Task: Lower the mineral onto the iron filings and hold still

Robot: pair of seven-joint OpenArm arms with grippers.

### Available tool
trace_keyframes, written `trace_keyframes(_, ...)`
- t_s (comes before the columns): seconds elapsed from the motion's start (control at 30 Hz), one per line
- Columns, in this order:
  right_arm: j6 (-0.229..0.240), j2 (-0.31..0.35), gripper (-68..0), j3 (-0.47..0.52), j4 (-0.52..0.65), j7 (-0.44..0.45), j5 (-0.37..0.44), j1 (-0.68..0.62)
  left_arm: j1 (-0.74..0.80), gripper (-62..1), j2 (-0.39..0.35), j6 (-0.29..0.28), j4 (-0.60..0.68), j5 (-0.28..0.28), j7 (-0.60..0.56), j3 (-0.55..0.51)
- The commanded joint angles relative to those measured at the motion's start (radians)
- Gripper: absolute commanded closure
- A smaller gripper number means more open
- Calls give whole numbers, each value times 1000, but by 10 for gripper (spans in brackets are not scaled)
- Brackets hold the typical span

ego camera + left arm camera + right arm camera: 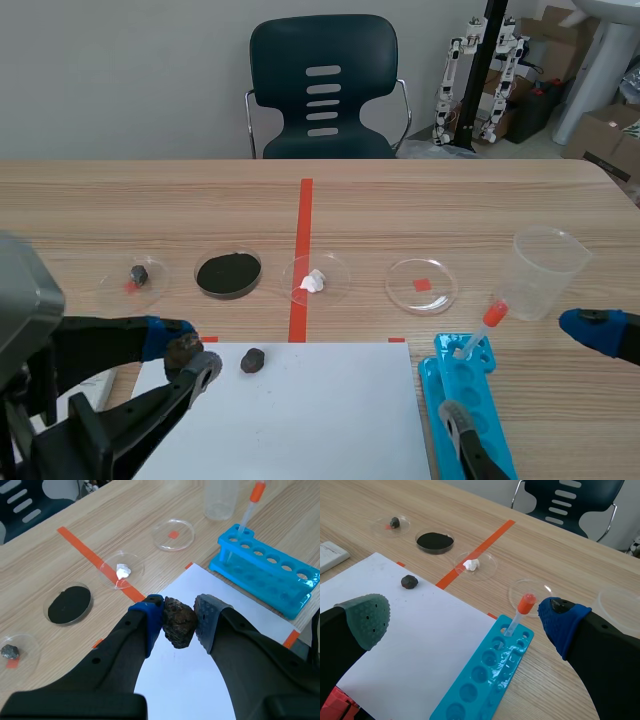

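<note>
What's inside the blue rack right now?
One dropper with an orange bulb stands in an end hole of the blue rack. The other holes look empty. Its tip is hidden inside the hole.

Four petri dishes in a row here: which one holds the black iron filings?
The second dish from the scene view's left, filled with black powder; the others hold a dark rock, a white lump, or nothing.

Four petri dishes (152,288) (229,295) (335,270) (440,290), three dark rocks (183,349) (253,360) (139,273) — one cup (545,272), one blue rack (492,400), one pipette (480,330), one paper sheet (300,410)
</note>
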Motion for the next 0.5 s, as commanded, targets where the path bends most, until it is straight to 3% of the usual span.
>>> trace_keyframes(0.0,-3,5,-623,6,11,14,8,0,-3,-98,7,9,13,-6,-15,-2)
trace_keyframes(0.47,-3,5,-623,6,11,14,8,0,-3,-98,7,9,13,-6,-7,-2)
